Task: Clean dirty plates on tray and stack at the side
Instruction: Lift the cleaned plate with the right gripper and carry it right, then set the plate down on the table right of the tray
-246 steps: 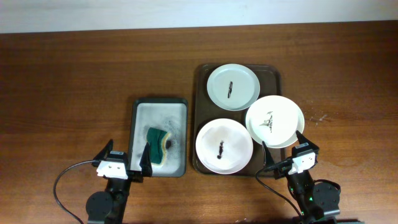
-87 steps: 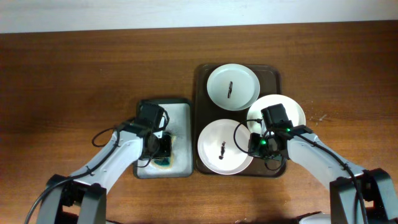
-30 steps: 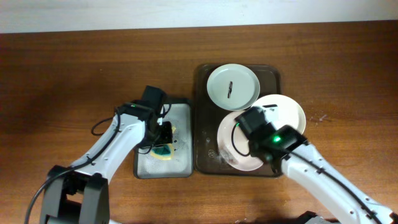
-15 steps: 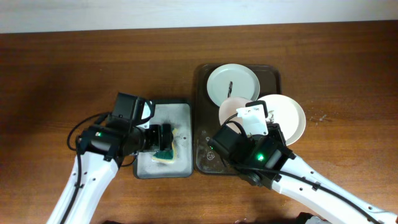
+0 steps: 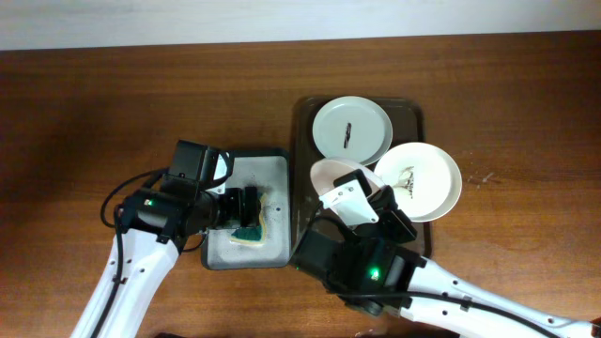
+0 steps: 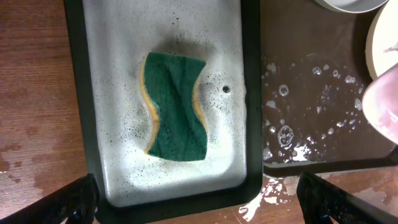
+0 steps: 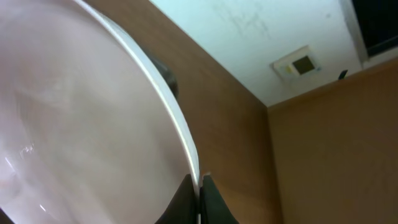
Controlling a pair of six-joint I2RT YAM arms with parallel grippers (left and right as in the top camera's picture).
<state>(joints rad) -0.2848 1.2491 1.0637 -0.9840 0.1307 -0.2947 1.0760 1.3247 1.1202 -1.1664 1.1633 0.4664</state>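
Dark wood table (image 5: 84,113), grain running crosswise. The left arm (image 5: 146,225) comes in from the near-left edge. The left gripper (image 5: 250,208) hangs over the grey tray (image 5: 212,255), above its near half. Wrist view: left gripper (image 6: 199,198) with jaws wide apart, one tip at each lower corner of the frame, holding nothing.

The grey tray (image 6: 99,37) is filmed with suds and dark specks. A sponge (image 6: 176,107), green face up with a yellow layer along its edges, lies flat in the middle of the tray, untouched. In the overhead view the sponge (image 5: 246,235) is partly hidden under the gripper.

Just right of it, rims side by side, is the brown tray (image 5: 304,122). The floor of the brown tray (image 6: 298,130) is wet, with scattered bubbles. Water is spilled on the wood at its near rim.

A lifted plate (image 5: 327,173) is tilted above the tray's left-centre. The right gripper (image 7: 199,190) has its jaws clamped on the rim of that plate (image 7: 68,130). The two fingers (image 7: 184,198) pinch either side of the white edge. The plate face is pale and glossy. The right arm (image 5: 366,268) rises from the near edge, below the plate.

The back plate (image 5: 362,141) sits flat at the tray's far end, with a dark streak at its centre. The right plate (image 5: 427,192) is furthest right, with a dark smear on it. It overhangs the tray's right rim and sits near the back plate. I cannot tell whether the two touch.
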